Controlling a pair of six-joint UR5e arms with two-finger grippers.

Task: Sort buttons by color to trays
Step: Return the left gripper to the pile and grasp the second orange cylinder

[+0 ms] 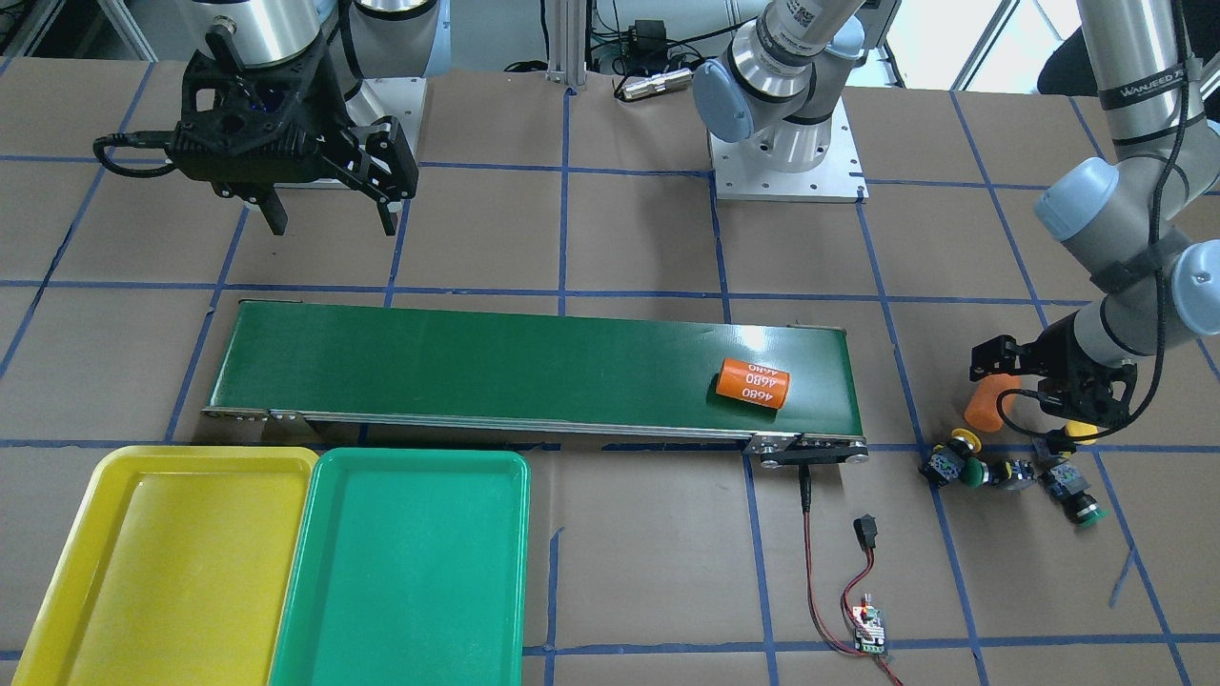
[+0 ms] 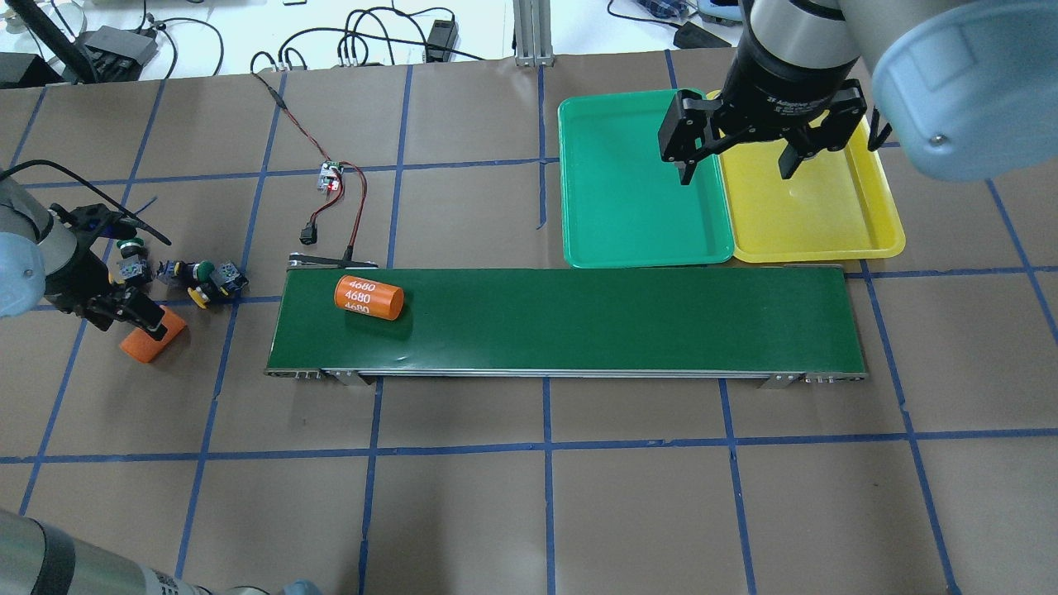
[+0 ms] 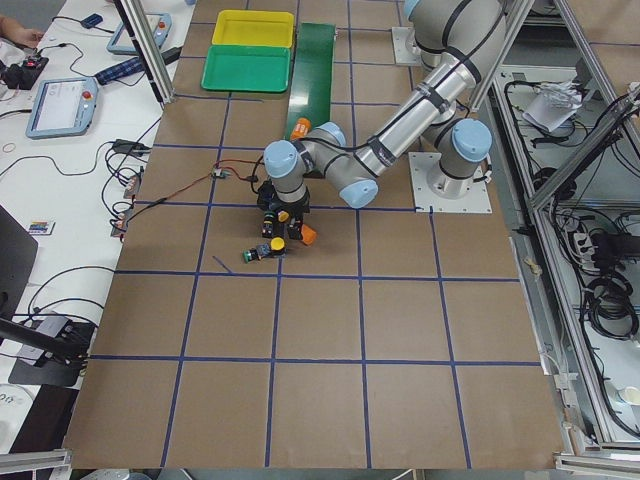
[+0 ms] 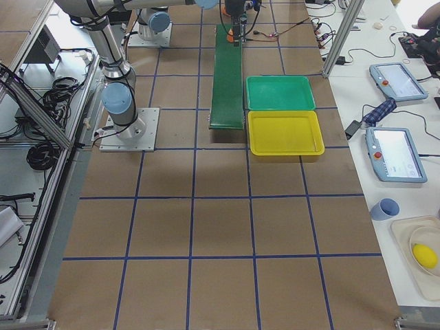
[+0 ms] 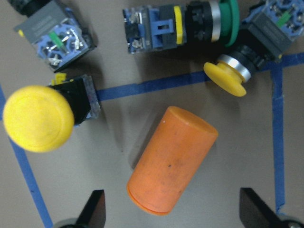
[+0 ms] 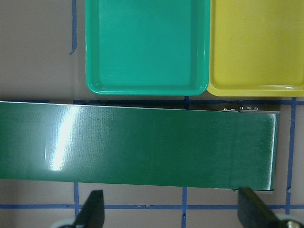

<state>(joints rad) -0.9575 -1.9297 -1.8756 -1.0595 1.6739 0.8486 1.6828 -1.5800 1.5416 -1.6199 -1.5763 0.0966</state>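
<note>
Four buttons lie in a cluster on the paper past the belt's end. In the left wrist view I see an upright yellow-capped button point(image 5: 38, 118), a lying green-capped one point(image 5: 190, 26), a lying yellow-capped one point(image 5: 225, 78) and a fourth body point(image 5: 54, 35) with its cap out of frame. My left gripper point(image 5: 173, 211) point(image 2: 124, 318) is open, low beside them, and is still above an orange cylinder point(image 5: 171, 161). My right gripper point(image 2: 736, 175) point(image 1: 334, 229) is open and empty, high above the belt's other end. The green tray point(image 2: 628, 182) and the yellow tray point(image 2: 818, 207) hold nothing.
The dark-green conveyor belt point(image 2: 579, 318) carries a second orange cylinder point(image 2: 369, 297) marked 4680 near the left arm's end. A small circuit board with red and black wires point(image 2: 331, 175) lies beyond the belt's far edge, near that end. The trays sit side by side against the belt's far edge.
</note>
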